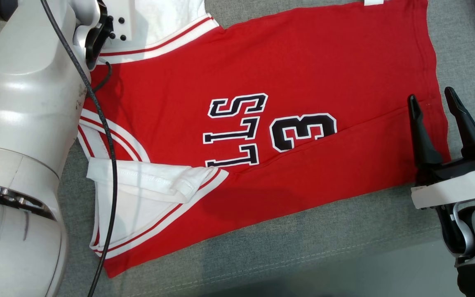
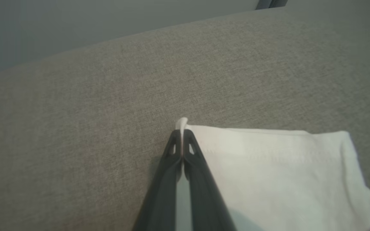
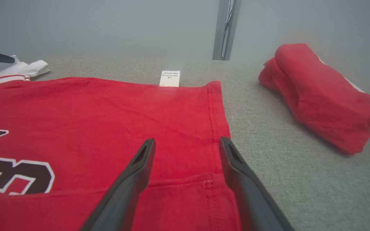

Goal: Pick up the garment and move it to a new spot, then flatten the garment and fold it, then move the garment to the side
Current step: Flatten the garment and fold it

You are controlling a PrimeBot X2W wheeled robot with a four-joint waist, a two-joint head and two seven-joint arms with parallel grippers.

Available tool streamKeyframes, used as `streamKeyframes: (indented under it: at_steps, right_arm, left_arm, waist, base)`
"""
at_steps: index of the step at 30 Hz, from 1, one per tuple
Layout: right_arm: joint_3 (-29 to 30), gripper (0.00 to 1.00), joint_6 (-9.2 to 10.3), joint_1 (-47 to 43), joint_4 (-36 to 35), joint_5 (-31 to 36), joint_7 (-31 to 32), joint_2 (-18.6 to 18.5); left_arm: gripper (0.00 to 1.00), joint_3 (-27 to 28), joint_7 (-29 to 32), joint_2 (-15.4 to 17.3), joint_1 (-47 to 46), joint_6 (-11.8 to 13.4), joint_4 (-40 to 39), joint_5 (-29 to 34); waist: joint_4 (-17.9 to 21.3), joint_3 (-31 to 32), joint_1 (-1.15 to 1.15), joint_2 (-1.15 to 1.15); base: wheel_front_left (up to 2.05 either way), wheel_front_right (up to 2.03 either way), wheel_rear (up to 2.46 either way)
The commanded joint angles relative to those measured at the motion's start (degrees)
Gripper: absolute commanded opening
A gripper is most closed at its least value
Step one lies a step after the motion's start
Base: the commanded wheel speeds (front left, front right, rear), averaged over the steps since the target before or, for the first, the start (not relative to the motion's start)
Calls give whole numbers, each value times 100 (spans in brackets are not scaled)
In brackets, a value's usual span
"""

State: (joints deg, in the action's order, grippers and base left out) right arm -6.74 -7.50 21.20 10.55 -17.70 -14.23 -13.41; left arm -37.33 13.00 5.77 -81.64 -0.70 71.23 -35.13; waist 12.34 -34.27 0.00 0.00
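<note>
Jersey: a red jersey [image 1: 303,74] with white sleeves, black white-edged letters and a "3", lies spread on the grey cloth surface [image 1: 262,255], neck end towards the robot's left and hem towards its right.
Fold: the jersey's near long edge is turned over onto the body, and the crease runs slantwise below the "3".
Near sleeve: the near white sleeve [image 1: 138,185], trimmed with red stripes, lies doubled over on that folded edge.
Far sleeve: the far white sleeve [image 1: 167,16] lies at the top edge of the head view, partly behind the left arm.
Left gripper: the left gripper [image 2: 182,134] has its fingers pressed together on a corner of white sleeve cloth, probably the far sleeve, though the head view hides the grip.
Right gripper: the right gripper [image 1: 430,94] has its fingers spread apart and holds nothing. It stands over the jersey's hem near the crease.
Care label: a small white care label [image 3: 169,78] sticks out from the jersey's far edge by the hem.
Left arm: the pale left forearm [image 1: 23,123], with a black cable [image 1: 105,136] running along it, lies beside the jersey's neck end.
Other garment: a second red garment [image 3: 320,96] lies bundled on the surface, well apart from the hem on the robot's right.
</note>
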Motion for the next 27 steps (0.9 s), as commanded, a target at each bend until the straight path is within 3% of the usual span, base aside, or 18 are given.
streamKeyframes:
  at_steps: [1,4,7,16,22,27]
  right_arm:
    - [-84,100,1,-13,-53,-56,-76,-88]
    - [-43,100,1,116,113,-280,-69,-105]
    - [-118,100,1,477,345,-822,319,-211]
    - [-334,100,1,2061,852,-2348,2562,-1094]
    - [-469,100,1,2771,1412,-2386,3386,-1288]
    - [-573,100,1,3255,1889,-2044,3628,-1333]
  left_arm:
    - [0,22,-180,148,-317,-84,-90,6]
    - [0,62,-457,152,-344,-169,-119,-41]
    - [0,201,-527,110,-304,-318,-121,-240]
    - [0,263,-484,77,-384,-555,-272,-468]
    - [0,238,-503,51,-412,-595,-362,-519]
    - [0,190,-497,45,-432,-625,-455,-550]
  waist:
    - [-17,6,0,0]
    - [-69,20,0,0]
    - [-141,54,0,0]
    - [-448,-7,0,0]
    - [-546,-34,0,0]
    - [-587,-55,0,0]
  base:
    - [0,0,0]
    - [0,0,0]
    - [0,0,0]
    - [0,0,0]
    - [0,0,0]
    - [0,0,0]
